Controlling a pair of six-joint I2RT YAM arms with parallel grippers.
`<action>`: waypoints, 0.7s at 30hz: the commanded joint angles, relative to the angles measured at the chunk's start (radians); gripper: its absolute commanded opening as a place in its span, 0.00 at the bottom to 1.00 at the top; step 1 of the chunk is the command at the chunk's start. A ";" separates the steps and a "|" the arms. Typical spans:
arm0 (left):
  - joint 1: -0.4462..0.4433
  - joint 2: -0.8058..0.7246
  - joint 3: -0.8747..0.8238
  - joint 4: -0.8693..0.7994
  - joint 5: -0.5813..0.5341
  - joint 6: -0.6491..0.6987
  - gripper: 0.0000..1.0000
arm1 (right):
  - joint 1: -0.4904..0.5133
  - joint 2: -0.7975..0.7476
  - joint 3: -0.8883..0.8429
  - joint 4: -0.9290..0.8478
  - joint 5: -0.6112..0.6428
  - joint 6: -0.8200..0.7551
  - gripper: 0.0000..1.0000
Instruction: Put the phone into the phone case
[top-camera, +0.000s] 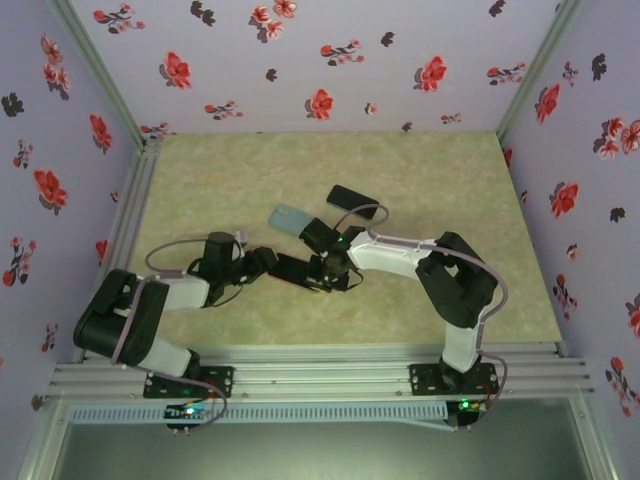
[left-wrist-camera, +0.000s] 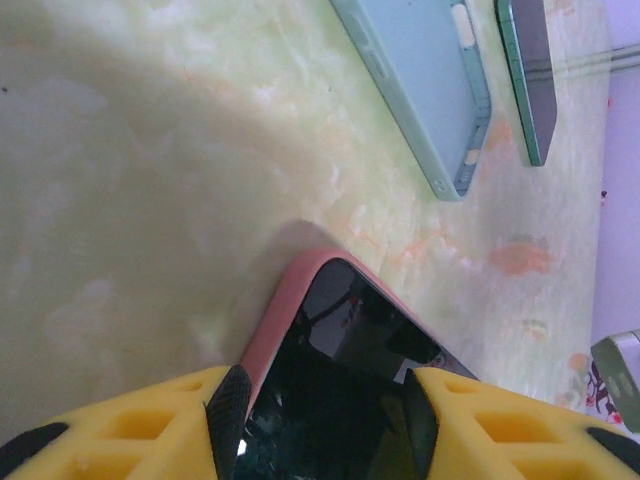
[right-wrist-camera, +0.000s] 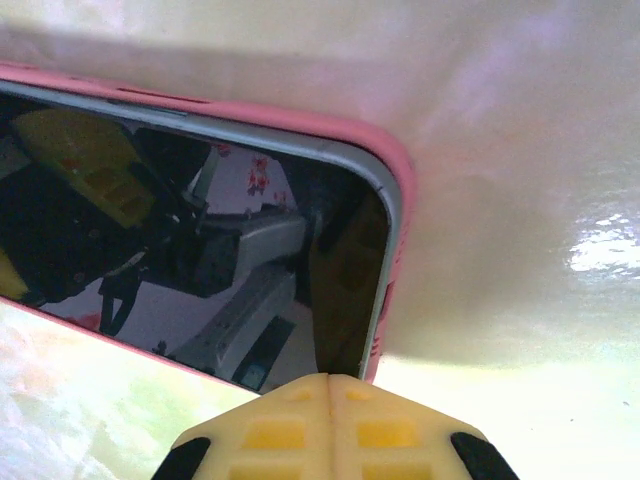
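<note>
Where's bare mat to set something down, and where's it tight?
Free: far strip between dark phone and back wall; right margin beside right arm; far-left corner. Crowded: centre, left gripper and right gripper at pink-cased phone, light-blue case beyond.

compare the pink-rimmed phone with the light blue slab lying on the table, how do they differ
The pink-rimmed phone shows a glossy black screen; the light blue slab shows a plain matt blue face. The pink-rimmed phone sits under the fingers of the left gripper, while the light blue slab lies free on the table. Both are flat rounded rectangles.
</note>
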 joint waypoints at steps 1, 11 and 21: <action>-0.011 -0.093 0.018 -0.090 -0.035 0.077 0.50 | 0.042 0.069 -0.066 0.112 0.071 -0.035 0.00; -0.012 -0.273 0.000 -0.247 -0.083 0.105 0.51 | 0.016 -0.120 -0.065 0.074 0.133 -0.092 0.00; -0.019 -0.288 0.017 -0.308 -0.088 0.129 0.51 | -0.043 -0.222 -0.090 0.104 0.128 -0.153 0.00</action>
